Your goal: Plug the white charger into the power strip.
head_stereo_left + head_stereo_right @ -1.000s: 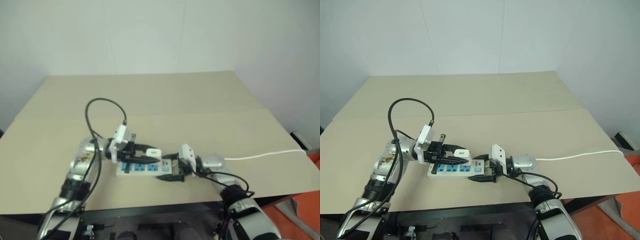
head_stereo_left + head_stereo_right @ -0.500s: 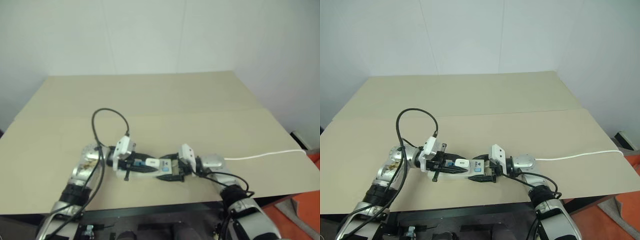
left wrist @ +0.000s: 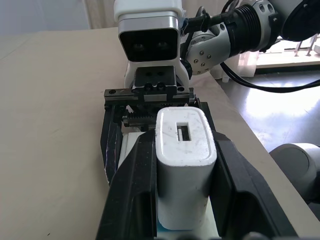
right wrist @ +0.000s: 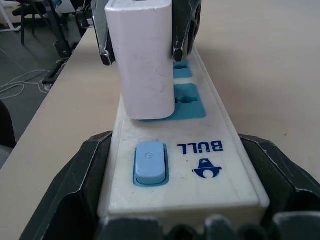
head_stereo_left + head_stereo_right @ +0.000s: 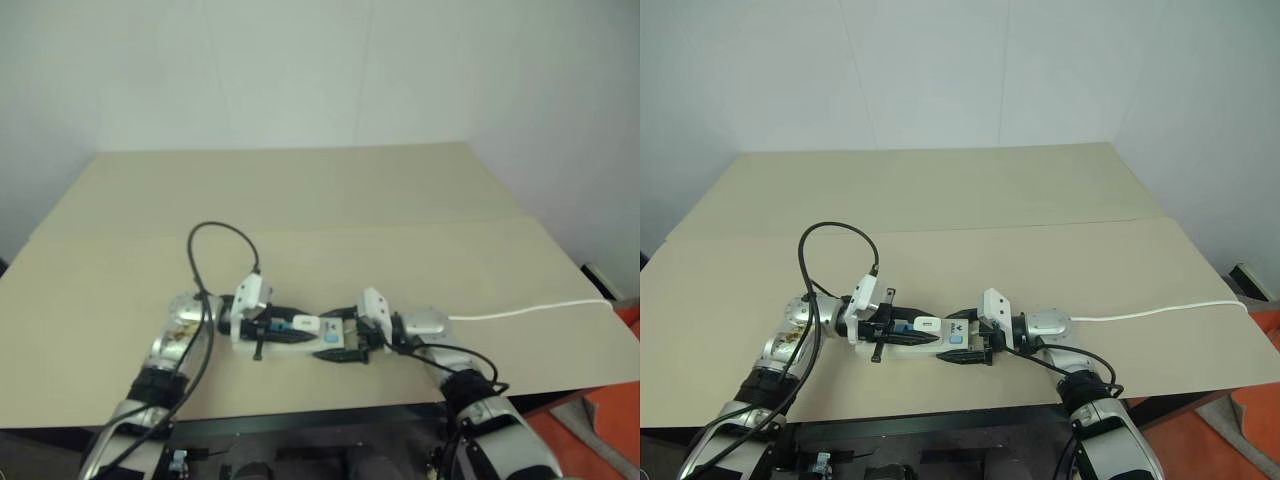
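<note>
So the white charger [image 3: 184, 165] is a small boxy white block with rounded corners, a little scuffed, with a rectangular slot in its top face, and it's standing upright on the power strip [image 4: 176, 150], right over the blue socket panel next to the switch. From the right wrist view its base sits down against the blue socket face, though I can't tell how deep the prongs are in. The left gripper [image 3: 175, 200] has its two black fingers clamped on the charger's sides, one on each flank. The power strip is a long flat white bar with blue sockets in a row, lying near the front edge of the tan counter [image 5: 970, 190], roughly mid-way along that edge. The right gripper [image 5: 965, 345] has its fingers spread wide and pressed against both long sides of the strip at the switch end, so it's pinning the bar in place. A thin white cable [image 5: 1160, 312] runs from around the right gripper off toward the right edge of the counter. A black cable [image 5: 835, 255] loops up over the left arm, clear of the sockets. For writing, the strip has "BULL" in blue with a small blue logo under it, beside a pale blue rocker switch [image 4: 150, 162] with a faint power mark on it. The rest of the counter top is bare tan board with a seam running across it.
</note>
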